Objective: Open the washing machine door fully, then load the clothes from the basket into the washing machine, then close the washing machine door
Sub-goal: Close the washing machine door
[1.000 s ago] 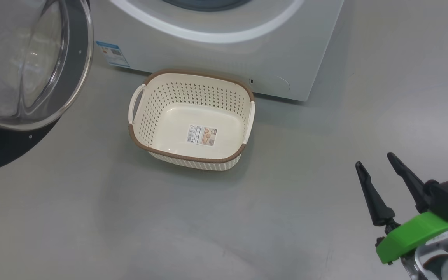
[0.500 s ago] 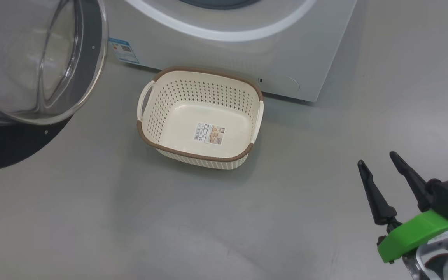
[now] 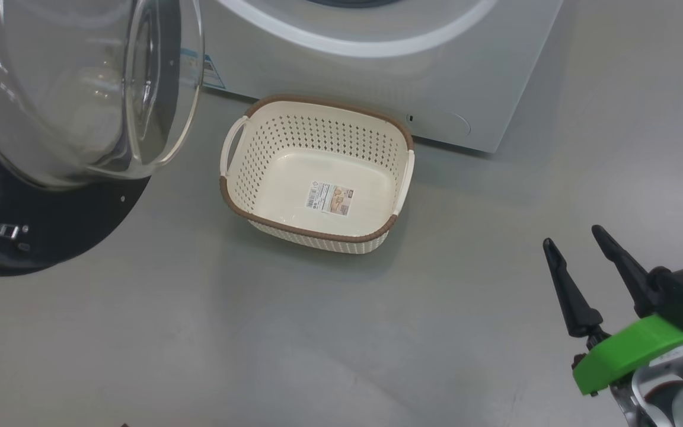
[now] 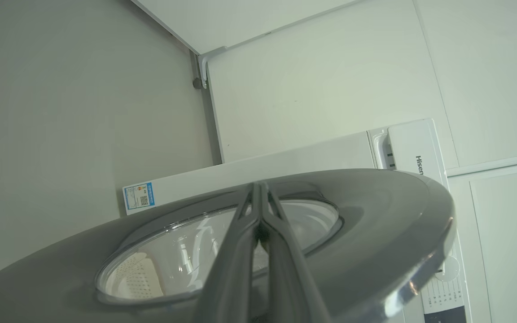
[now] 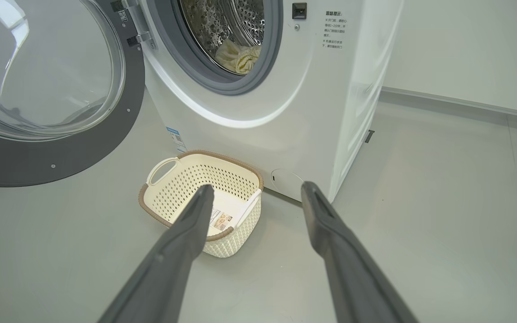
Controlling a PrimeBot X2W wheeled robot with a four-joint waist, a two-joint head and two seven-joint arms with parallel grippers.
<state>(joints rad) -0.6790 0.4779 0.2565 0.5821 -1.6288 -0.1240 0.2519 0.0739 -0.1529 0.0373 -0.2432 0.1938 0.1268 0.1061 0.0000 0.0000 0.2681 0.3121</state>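
Observation:
The washing machine door (image 3: 80,95) stands open at the upper left, its clear dome facing me and the black rim below it. The basket (image 3: 318,133) sits on the floor before the washing machine (image 3: 377,83), with just a paper label (image 3: 329,198) on its base. In the right wrist view cream-yellow clothes (image 5: 238,56) lie inside the steel drum. My left gripper (image 4: 258,184) is shut, its fingers lying across the outer face of the door (image 4: 375,224); contact cannot be made out. My right gripper (image 3: 573,235) hangs open over the floor, right of the basket, holding nothing.
Grey floor (image 3: 258,332) spreads in front of the basket and to the right. A blue sticker (image 5: 177,137) marks the machine's lower front. A white wall with a baseboard (image 5: 456,101) runs behind the machine on the right.
The head camera has shifted, sliding the whole picture rightward. Beyond that shift, the door has swung a little toward the basket and machine. My right gripper keeps its place and stays open.

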